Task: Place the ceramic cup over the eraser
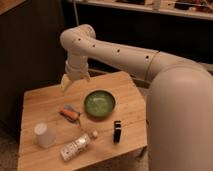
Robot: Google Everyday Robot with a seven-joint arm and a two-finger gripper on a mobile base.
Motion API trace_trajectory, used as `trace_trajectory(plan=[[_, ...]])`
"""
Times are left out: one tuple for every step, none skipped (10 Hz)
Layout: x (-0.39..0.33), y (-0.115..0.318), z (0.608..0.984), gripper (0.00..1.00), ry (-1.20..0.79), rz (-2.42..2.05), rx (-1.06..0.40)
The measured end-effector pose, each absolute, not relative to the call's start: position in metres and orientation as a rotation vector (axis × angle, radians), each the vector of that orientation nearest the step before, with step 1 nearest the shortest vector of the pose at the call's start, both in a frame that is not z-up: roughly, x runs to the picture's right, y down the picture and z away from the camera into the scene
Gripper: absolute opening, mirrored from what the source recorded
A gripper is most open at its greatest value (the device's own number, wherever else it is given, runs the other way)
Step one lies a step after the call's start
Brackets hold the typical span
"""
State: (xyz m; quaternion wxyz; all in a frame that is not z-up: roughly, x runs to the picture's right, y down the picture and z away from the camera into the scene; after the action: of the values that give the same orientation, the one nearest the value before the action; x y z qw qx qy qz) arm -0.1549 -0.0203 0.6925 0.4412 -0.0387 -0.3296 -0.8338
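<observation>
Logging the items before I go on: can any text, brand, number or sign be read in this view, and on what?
No text can be read anywhere.
Clear bottle: it has a white label, but any print on it is too blurred to read.
Ceramic cup, eraser, green bowl: no markings show.
Tool, above the table's far left part: no markings show.

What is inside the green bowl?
Nothing shows inside the green bowl, only its shiny green bottom. Nothing covers it: the gripper hangs open over the back of the table, apart from the bowl.
</observation>
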Motion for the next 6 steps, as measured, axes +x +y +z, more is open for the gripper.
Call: trace_trajectory(plan=[[-0.167,-0.008,0.688,0.80,-0.832,-2.087,-0.073],[-0.180,0.008,0.684,0.80,-0.867,-2.095,-0.045],[-0.190,0.020,0.682,0.80,-0.905,-2.099,-0.022],[-0.205,0.036,0.679,0.80,-0.959,-2.110,0.008],[-0.218,0.048,0.677,0.80,-0.992,-2.126,0.023],[-0.229,0.059,0.675,0.80,-1.011,-2.149,0.029]])
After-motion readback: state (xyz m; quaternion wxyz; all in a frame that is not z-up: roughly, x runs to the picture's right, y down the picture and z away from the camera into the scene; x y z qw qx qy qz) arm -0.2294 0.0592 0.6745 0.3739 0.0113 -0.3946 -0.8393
